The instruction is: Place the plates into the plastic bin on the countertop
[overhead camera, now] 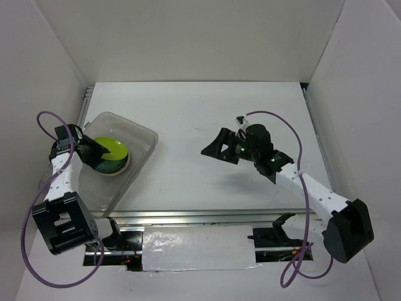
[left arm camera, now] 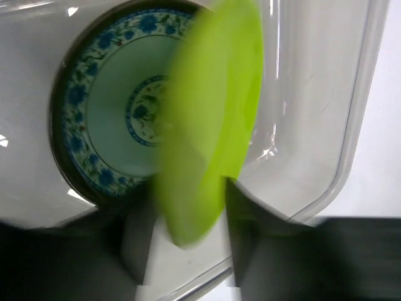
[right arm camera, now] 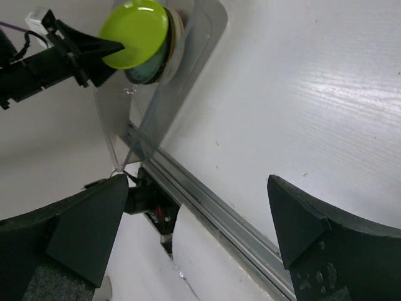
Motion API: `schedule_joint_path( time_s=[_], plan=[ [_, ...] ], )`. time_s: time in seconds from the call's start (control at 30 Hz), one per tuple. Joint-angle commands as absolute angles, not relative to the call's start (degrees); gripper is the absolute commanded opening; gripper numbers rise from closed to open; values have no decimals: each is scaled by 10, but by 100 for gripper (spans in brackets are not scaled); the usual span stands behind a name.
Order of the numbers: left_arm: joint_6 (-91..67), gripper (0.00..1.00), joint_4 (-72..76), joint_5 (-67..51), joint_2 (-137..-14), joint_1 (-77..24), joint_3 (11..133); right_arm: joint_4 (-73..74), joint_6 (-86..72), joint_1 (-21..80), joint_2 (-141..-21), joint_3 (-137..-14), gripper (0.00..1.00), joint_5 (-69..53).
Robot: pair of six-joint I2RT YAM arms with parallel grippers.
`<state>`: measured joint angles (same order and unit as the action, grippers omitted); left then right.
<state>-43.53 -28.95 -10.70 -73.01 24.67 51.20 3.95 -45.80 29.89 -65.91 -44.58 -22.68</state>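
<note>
1. The lime green plate (overhead camera: 114, 148) was seen tilted between the fingers of the left end effector (overhead camera: 101, 152), inside the clear bin (overhead camera: 143, 133) at the left of the top view.
2. Whether that end effector was clamped on the plate could not be told, as the plate was blurred.
3. A blue-patterned plate (left arm camera: 106, 106) lay flat in the bin behind it.
4. The right end effector (right arm camera: 198, 188) was spread wide with nothing in it, over the white surface (overhead camera: 219, 100), right of centre.
</note>
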Motion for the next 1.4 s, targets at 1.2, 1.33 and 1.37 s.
schedule_joint_path(
  time_s=[1.2,1.33,1.37],
  plan=[
    [-256,99,-623,-10,-131,94,599,752,-327,453,-308,-857,100,330],
    [-259,99,-635,-4,-132,94,627,787,-298,428,-291,-881,100,320],
    [-259,99,-636,-4,-135,92,635,796,-294,425,-280,-880,100,316]
  ],
)
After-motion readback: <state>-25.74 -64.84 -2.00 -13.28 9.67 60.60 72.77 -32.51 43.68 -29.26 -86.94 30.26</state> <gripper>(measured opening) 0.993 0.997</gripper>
